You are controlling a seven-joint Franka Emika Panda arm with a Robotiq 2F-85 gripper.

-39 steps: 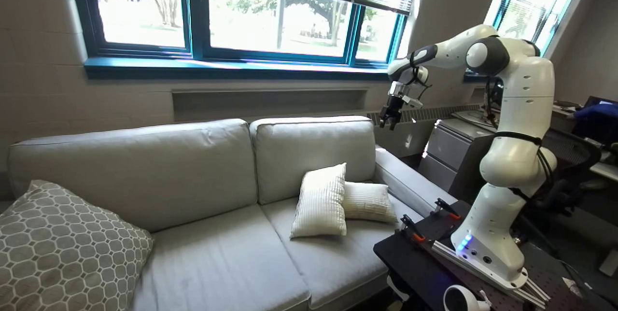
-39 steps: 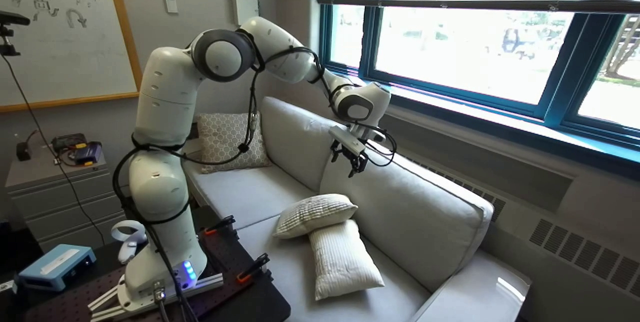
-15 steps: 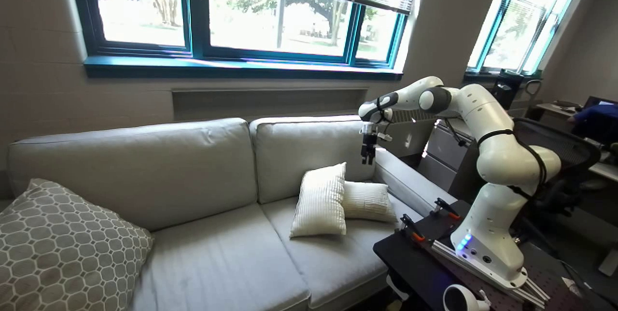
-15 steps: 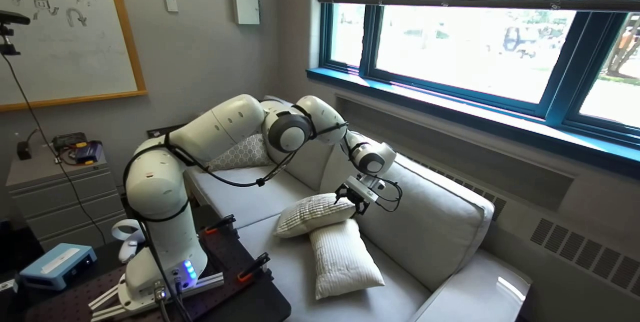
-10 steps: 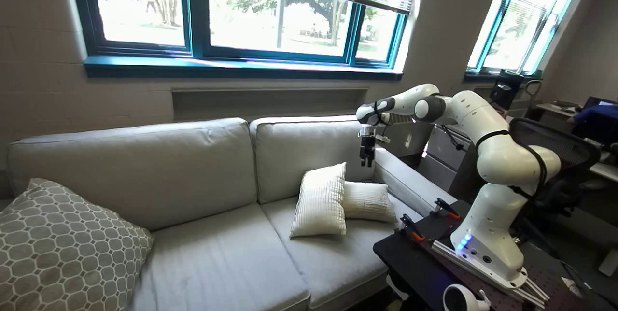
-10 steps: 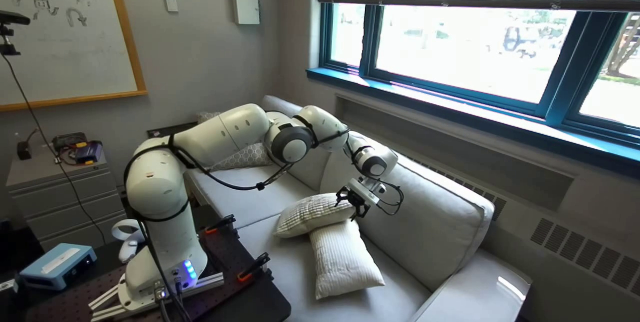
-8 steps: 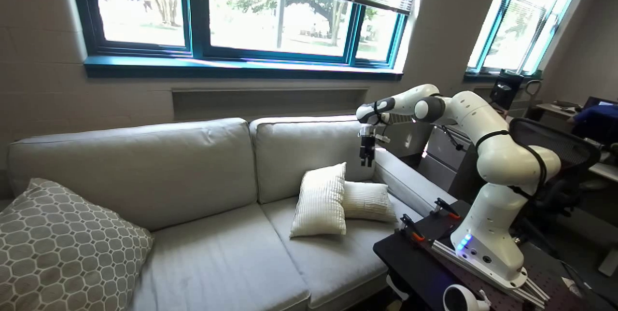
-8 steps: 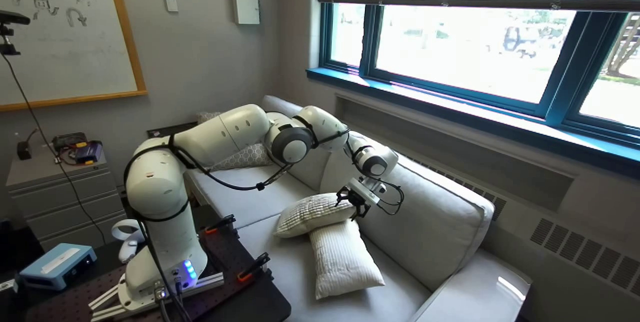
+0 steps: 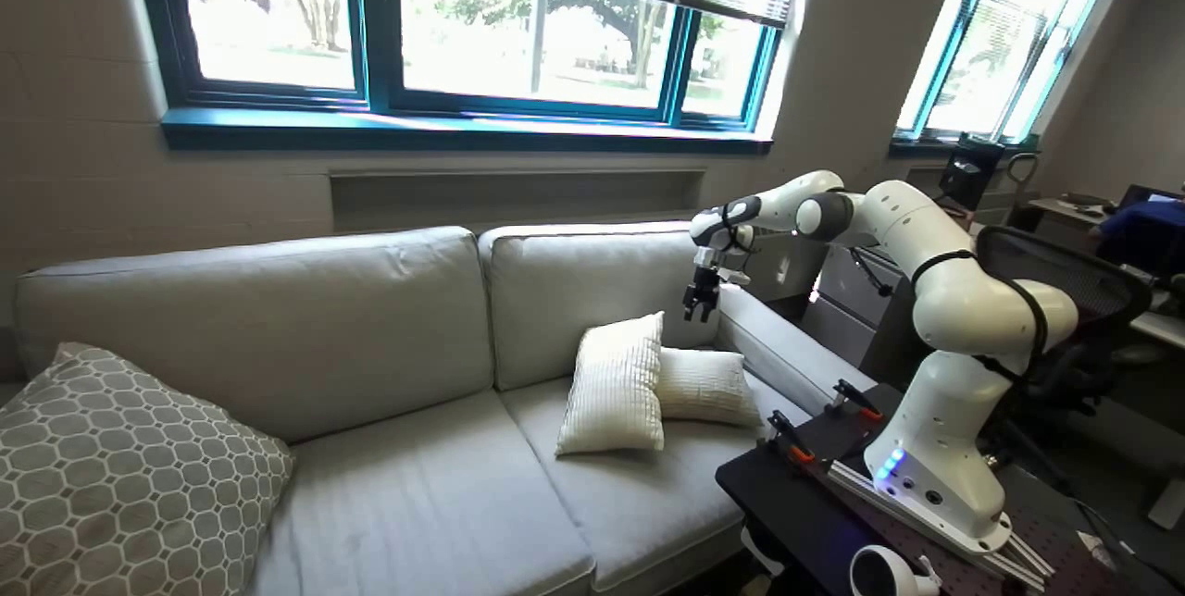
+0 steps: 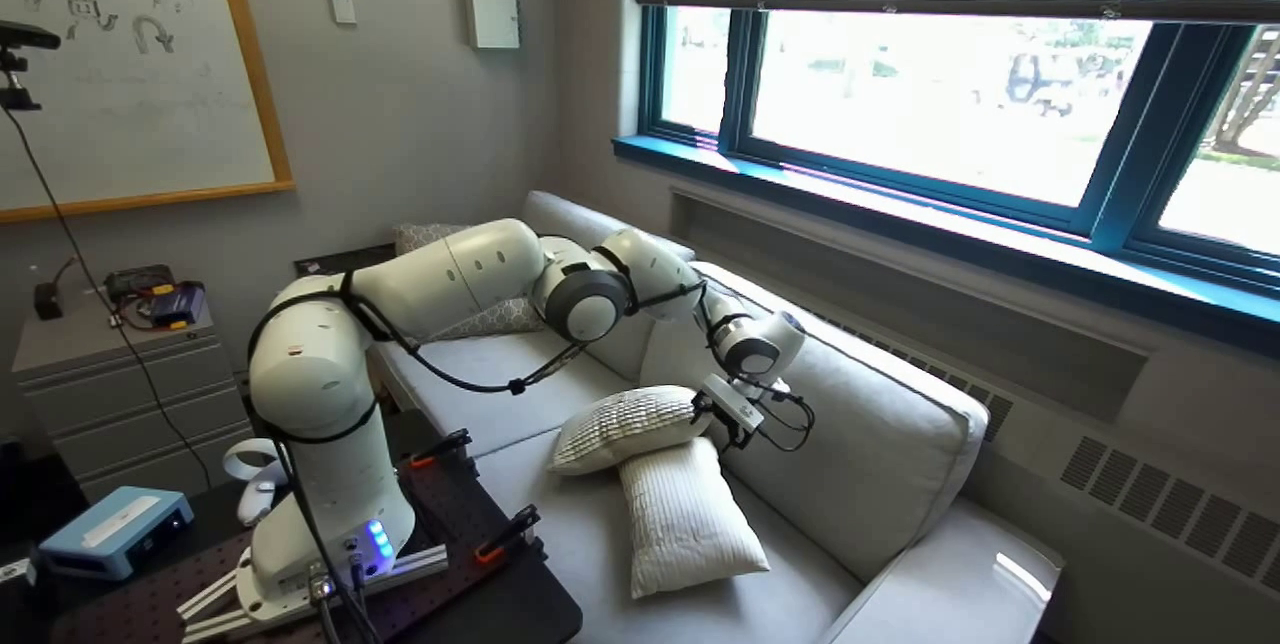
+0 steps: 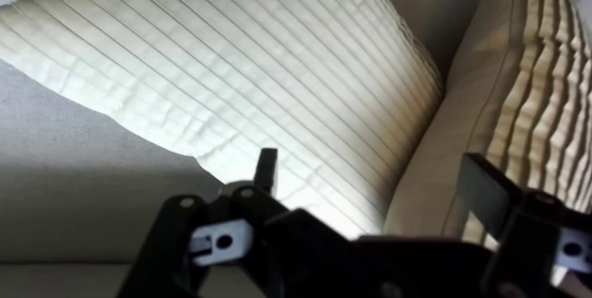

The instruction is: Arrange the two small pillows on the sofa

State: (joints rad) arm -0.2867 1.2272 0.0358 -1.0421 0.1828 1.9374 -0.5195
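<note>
Two off-white ribbed pillows rest on one seat of the grey-beige sofa (image 9: 398, 485). One pillow (image 9: 611, 388) is propped up, partly on the other pillow (image 9: 711, 386), which lies flatter toward the sofa arm. In an exterior view the propped pillow (image 10: 625, 432) and the flatter pillow (image 10: 690, 524) overlap at a corner. My gripper (image 9: 700, 316) is open and empty, above the pillows near the back cushion. In the wrist view the open fingers (image 11: 367, 157) span the seam between the flatter pillow (image 11: 240, 71) and the propped pillow (image 11: 545, 103). I cannot tell whether they touch.
A larger grey patterned cushion (image 9: 139, 476) leans at the sofa's far end. The sofa's back cushion (image 10: 830, 414) stands close behind the gripper. The padded sofa arm (image 9: 787, 346) and the robot's black table with clamps (image 10: 505, 536) border the seat.
Over the last few seconds the arm has come down toward the pillows. In the last half second the gripper has tilted and lowered slightly. The pillows have not moved.
</note>
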